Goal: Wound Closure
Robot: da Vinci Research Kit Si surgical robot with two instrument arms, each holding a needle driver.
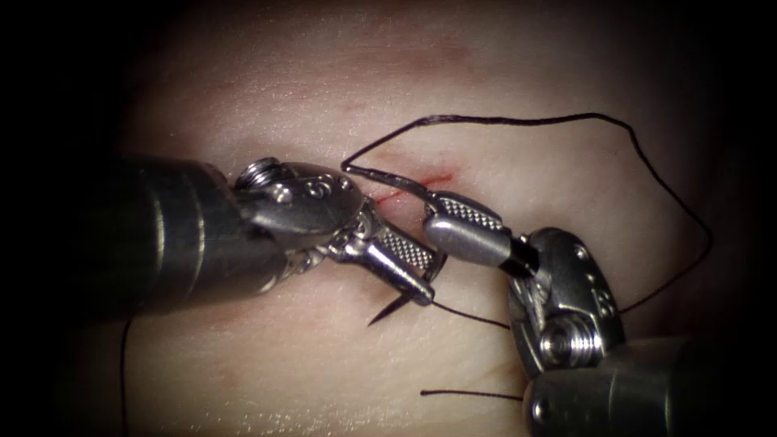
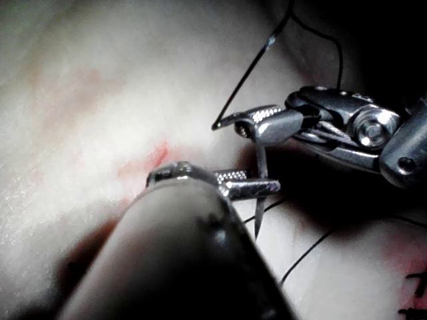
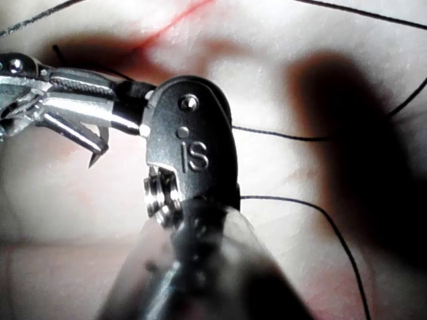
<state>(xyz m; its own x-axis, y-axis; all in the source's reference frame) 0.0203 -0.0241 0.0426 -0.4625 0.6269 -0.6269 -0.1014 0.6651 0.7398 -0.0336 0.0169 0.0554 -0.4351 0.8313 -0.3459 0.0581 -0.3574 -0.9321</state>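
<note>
Overhead, only right gripper grips needle point(image 1: 394, 307); tissue point(image 1: 283, 372) beneath.

the tissue point(image 1: 324, 73) is pale pinkish cream, with a thin bright red line at the cut point(image 1: 421, 182) and a faint red smear of fluid point(image 1: 441, 174) beside it. the needle point(image 1: 388, 180) is dark grey steel, its tip near black. the thread point(image 1: 518, 121) is black. both tools, the left tool point(image 1: 409, 271) and the right tool point(image 1: 457, 222), are shiny silver with cross-hatched jaw faces, on dark grey shafts.
</note>
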